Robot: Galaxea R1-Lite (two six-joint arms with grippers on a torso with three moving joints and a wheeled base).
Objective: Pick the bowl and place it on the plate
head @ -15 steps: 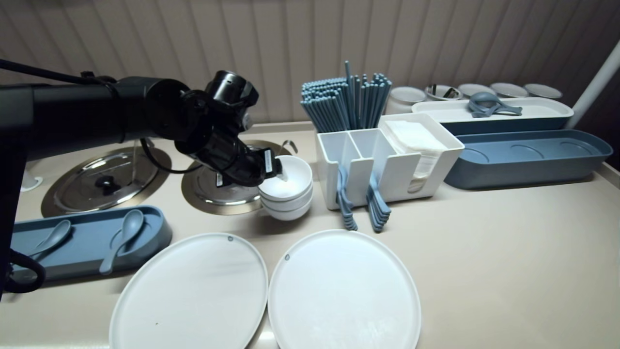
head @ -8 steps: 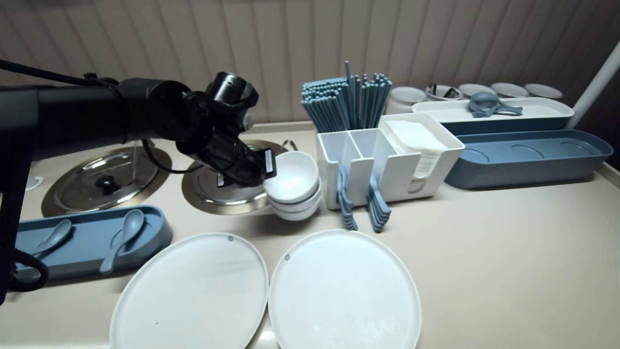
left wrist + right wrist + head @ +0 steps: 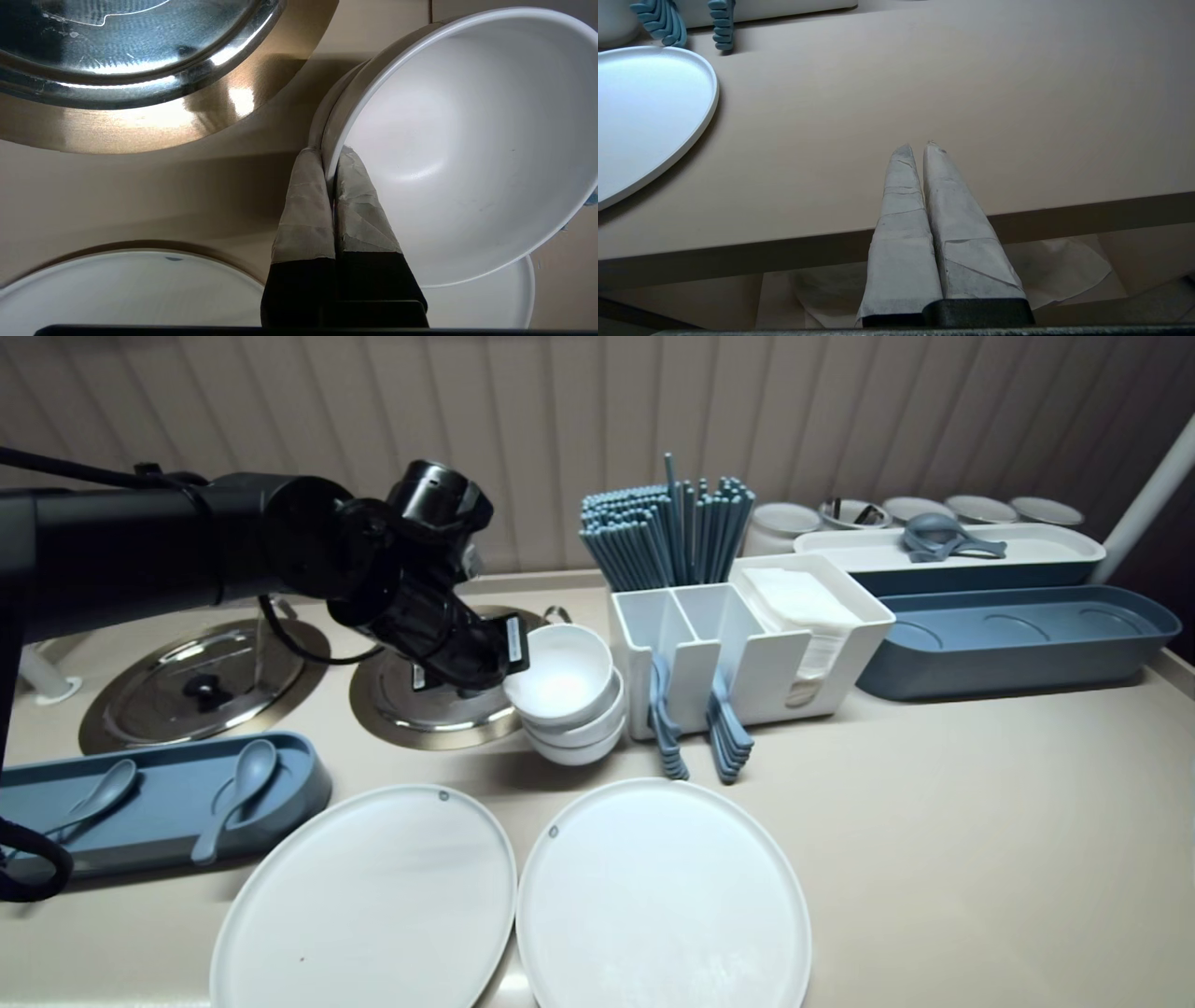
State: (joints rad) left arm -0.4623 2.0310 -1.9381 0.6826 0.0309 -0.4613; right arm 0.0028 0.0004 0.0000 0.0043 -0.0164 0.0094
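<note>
A stack of white bowls [image 3: 571,733] stands on the beige counter beside the cutlery caddy. My left gripper [image 3: 519,665] [image 3: 331,151] is shut on the rim of the top white bowl [image 3: 560,679] [image 3: 462,140], one finger inside and one outside. That bowl sits tilted and raised a little above the bowl below it [image 3: 486,298]. My right gripper [image 3: 920,147] is shut on nothing, parked over the counter's front edge; it does not show in the head view.
Two large white plates [image 3: 373,905] [image 3: 663,896] lie in front. Two steel lids [image 3: 205,681] [image 3: 439,705] are set in the counter at the left. A blue tray with spoons [image 3: 168,803], a white caddy with chopsticks [image 3: 728,644] and blue trays [image 3: 1018,639] surround the bowls.
My left gripper has shut on the top bowl's rim, and the bowl has tipped and risen slightly off the stack, which has slid a little to the right.
</note>
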